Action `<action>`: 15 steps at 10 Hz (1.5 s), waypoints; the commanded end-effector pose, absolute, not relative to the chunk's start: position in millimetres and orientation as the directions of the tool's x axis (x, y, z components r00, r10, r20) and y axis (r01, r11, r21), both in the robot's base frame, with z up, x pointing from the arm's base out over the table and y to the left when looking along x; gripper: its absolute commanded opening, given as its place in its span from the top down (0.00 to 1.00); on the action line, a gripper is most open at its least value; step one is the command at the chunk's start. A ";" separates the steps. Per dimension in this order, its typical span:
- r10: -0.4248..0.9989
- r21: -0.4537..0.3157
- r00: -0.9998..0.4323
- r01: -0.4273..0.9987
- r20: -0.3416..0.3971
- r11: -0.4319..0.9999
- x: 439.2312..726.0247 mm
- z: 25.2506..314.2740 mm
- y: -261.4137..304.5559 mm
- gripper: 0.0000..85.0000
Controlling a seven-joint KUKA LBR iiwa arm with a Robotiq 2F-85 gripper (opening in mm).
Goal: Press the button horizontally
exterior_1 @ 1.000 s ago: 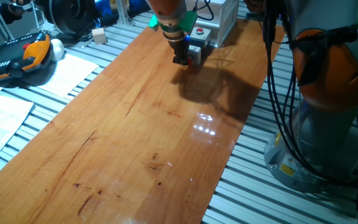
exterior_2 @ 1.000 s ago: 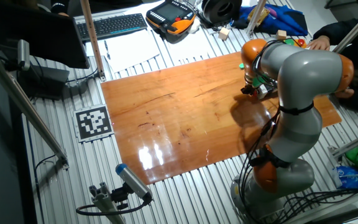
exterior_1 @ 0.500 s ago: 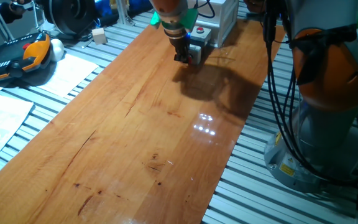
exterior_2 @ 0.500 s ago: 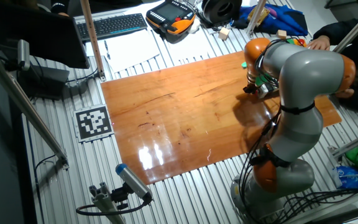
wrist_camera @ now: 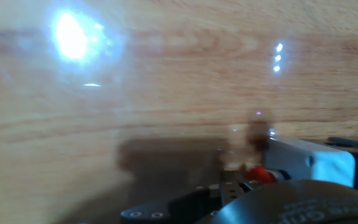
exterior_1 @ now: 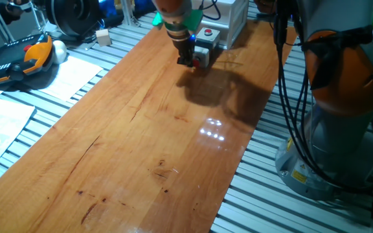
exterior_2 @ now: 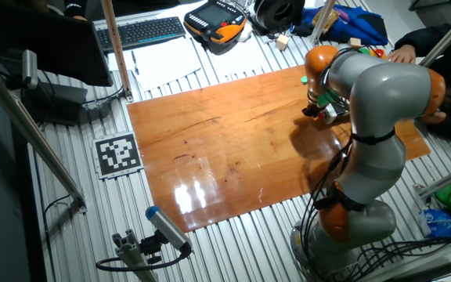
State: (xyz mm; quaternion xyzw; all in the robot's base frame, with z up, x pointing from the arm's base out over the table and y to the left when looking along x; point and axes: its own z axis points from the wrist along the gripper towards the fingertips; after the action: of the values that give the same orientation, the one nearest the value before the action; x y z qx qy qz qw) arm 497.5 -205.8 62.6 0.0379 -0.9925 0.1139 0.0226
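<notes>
The long polished wooden board [exterior_1: 141, 123] is lying over the slatted metal table [exterior_1: 57, 84], and the one grey and orange robot arm [exterior_2: 382, 102] is reaching over its far end. There the bigger grey box with a red button facing upward [exterior_1: 209, 33] is standing, and just in front of it the small round red push-button in a light-grey square housing [wrist_camera: 261, 173] is sitting on the board, facing sideways.

The black two-finger gripper [exterior_1: 186, 59] is hanging low over the board, just beside that small housing. In one fixed view the red cap is showing right next to the fingertips, on their right side. In the hand view the cap is appearing at the lower right, with the housing [wrist_camera: 312, 160] going off to the right behind it. So the button's axis is running along the board surface, and I judge the push must go sideways toward the housing, not downward.

The fingers are together, but I cannot tell if they are already touching the cap.

Counting: one arm, one gripper, one sideways button, one upward button.
</notes>
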 end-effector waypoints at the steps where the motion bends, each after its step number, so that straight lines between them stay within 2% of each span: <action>1: -0.061 -0.211 -0.997 -0.072 0.056 0.975 499.4 64.8 -200.3 1.00; 6: 0.043 -0.132 -0.999 0.041 0.015 0.990 506.7 113.5 -115.9 1.00; 9: 0.057 -0.081 -0.997 0.053 0.049 0.995 512.3 148.9 -113.3 1.00; 10: 0.062 -0.082 -0.997 0.059 0.036 0.995 509.3 156.7 -112.0 1.00; 15: 0.037 -0.019 -0.999 0.036 0.016 0.999 500.0 158.4 -107.4 1.00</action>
State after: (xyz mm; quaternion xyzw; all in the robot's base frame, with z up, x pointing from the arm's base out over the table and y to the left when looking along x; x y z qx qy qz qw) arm 500.1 -107.2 158.5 -0.0185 -0.9998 0.0091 0.0078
